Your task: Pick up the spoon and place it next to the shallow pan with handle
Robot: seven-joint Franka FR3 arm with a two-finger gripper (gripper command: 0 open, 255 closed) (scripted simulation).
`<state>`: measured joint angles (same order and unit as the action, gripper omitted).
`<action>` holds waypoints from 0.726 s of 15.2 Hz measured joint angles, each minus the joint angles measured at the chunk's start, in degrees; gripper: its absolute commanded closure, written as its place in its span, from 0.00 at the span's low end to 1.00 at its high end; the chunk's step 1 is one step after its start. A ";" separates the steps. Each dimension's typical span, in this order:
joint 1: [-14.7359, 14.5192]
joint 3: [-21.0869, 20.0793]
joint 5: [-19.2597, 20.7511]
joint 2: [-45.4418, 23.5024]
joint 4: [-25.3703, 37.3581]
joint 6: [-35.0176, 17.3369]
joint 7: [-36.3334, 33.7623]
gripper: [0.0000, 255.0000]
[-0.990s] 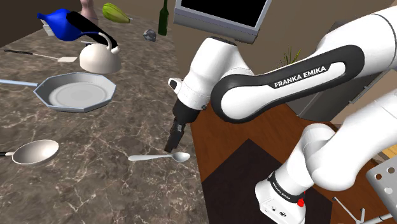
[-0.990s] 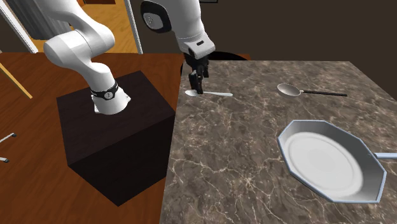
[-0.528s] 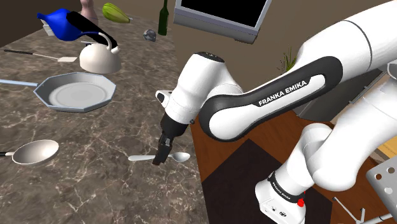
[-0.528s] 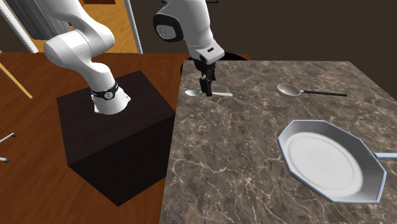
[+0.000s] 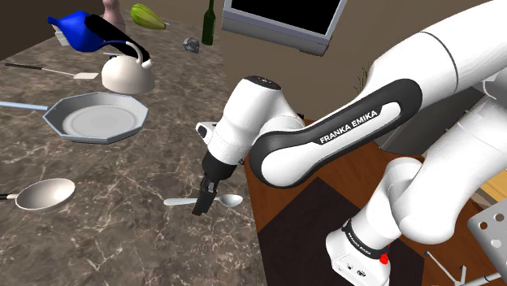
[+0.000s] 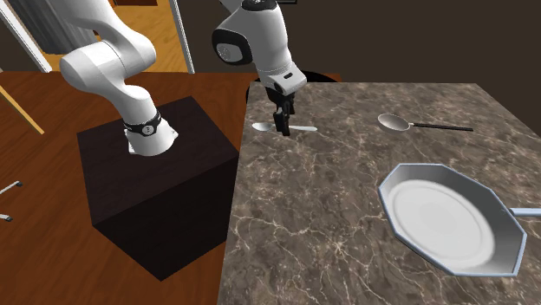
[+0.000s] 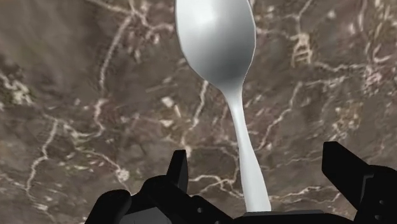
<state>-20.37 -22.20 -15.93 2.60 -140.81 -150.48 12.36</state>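
Observation:
A silver spoon [image 5: 231,199] lies on the dark marble countertop close to its edge, also in the second exterior view [image 6: 261,126]. My black gripper [image 5: 201,206] has come down over the spoon's handle [image 6: 282,131]. In the wrist view the spoon [image 7: 216,38] runs between the open fingers [image 7: 179,173], which stand well apart and do not touch the handle; the gripper [image 7: 261,178] holds nothing. The shallow eight-sided pan [image 5: 57,122] with a long handle sits farther along the counter at the shoulder view's left [image 6: 392,185].
A round ladle with a dark handle [image 5: 45,193] lies left of the spoon and below the pan [image 6: 394,122] in the shoulder view. A white kettle [image 5: 126,75], a blue vessel [image 5: 75,27], a spatula [image 5: 49,71] and a green bottle [image 5: 209,23] stand at the back. The counter edge [image 5: 250,213] runs just beside the spoon.
The gripper has moved down and toward the shoulder view's left, from beside the spoon's bowl to over its handle. Its fingers stayed open. The spoon has not moved.

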 measured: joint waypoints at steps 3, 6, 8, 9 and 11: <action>0.00 0.00 0.01 -0.01 0.01 -0.01 0.00 1.00; 0.00 0.00 0.01 -0.01 0.01 -0.01 0.00 1.00; 0.00 0.00 0.01 -0.01 0.01 -0.01 0.00 1.00; 0.00 0.00 0.01 -0.01 0.01 -0.01 0.00 1.00; 0.00 0.00 0.01 -0.01 0.01 -0.01 0.00 1.00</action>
<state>-20.37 -22.20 -15.92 2.59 -140.80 -150.48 12.35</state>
